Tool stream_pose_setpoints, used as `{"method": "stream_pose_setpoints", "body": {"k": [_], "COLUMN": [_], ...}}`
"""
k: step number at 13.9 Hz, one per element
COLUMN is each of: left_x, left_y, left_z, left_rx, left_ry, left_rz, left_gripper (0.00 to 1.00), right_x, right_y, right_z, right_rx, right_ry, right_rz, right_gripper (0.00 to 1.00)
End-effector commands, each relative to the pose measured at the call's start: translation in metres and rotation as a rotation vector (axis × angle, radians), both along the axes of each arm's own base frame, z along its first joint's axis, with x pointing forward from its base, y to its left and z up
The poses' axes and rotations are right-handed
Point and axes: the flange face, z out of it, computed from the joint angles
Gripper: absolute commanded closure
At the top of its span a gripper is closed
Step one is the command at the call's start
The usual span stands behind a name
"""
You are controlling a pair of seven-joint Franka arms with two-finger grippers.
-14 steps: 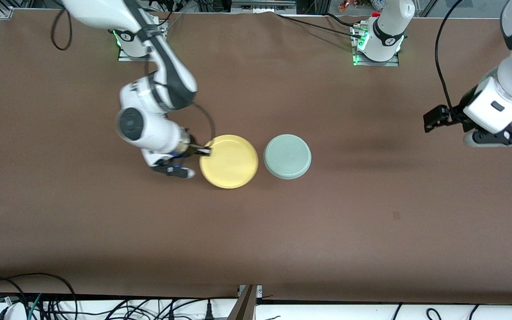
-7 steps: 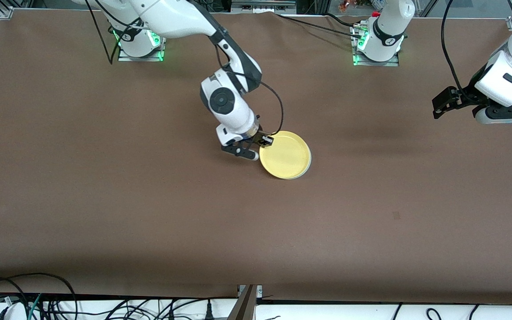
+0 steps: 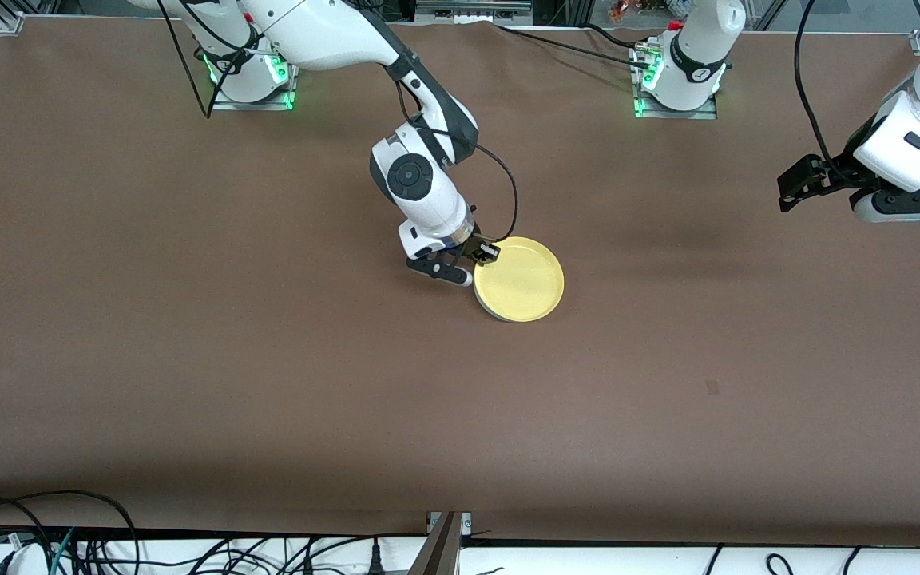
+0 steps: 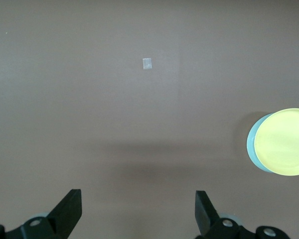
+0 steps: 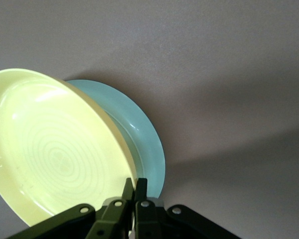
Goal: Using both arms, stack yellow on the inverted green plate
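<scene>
Near the middle of the bench, the right hand is pinching the rim of the yellow plate over the green plate, slightly off-centre, risking a slide on release, while the left hand is waiting wide over the bench's end.

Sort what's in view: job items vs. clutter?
Job:
- yellow plate, clamped at its rim by the right claw, over the green plate
- green plate, almost covered
- left claw, open, waiting over the left arm's end of the table

Clutter:
- small pale tag on the table
- cables along the table edge nearest the front camera
</scene>
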Motion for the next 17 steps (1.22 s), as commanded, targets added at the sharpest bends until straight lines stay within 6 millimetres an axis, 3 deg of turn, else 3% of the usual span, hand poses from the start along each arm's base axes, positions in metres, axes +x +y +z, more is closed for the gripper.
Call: {"method": "stream_pose_setpoints", "body": {"k": [1, 2, 4, 6, 8, 12, 15, 17], "left_x": [-0.005, -0.004, -0.004, -0.006, -0.006, -0.006, -0.006, -0.006], "left_y": [0.009, 0.01, 0.009, 0.006, 0.005, 0.005, 0.004, 0.004], "left_z": [0.002, 0.002, 0.003, 0.004, 0.004, 0.004, 0.007, 0.007], "left_rx": [0.016, 0.016, 0.016, 0.017, 0.017, 0.017, 0.017, 0.017], "left_ry": [0.008, 0.008, 0.007, 0.016, 0.017, 0.017, 0.013, 0.014], "left_rz": [-0.031, -0.029, -0.031, -0.034, -0.036, -0.036, -0.037, -0.037], "left_gripper": [0.0, 0.0, 0.0, 0.0, 0.0, 0.0, 0.0, 0.0], "right_x": [0.001, 0.003, 0.006, 0.014, 0.037, 0.084, 0.094, 0.092], "right_y": [0.003, 0.001, 0.001, -0.005, -0.03, -0.123, -0.192, -0.251], "right_z": [0.003, 0.004, 0.011, 0.033, 0.084, 0.189, 0.262, 0.302], "right_rx": [0.012, 0.012, 0.02, 0.026, 0.014, -0.028, -0.046, -0.055], "right_ry": [0.008, 0.006, -0.003, -0.01, 0.002, 0.009, 0.019, 0.047], "right_rz": [-0.007, -0.011, -0.008, -0.012, -0.023, -0.092, -0.054, 0.02], "right_gripper": [0.34, 0.0, 0.0, 0.0, 0.0, 0.0, 0.0, 0.0]}}
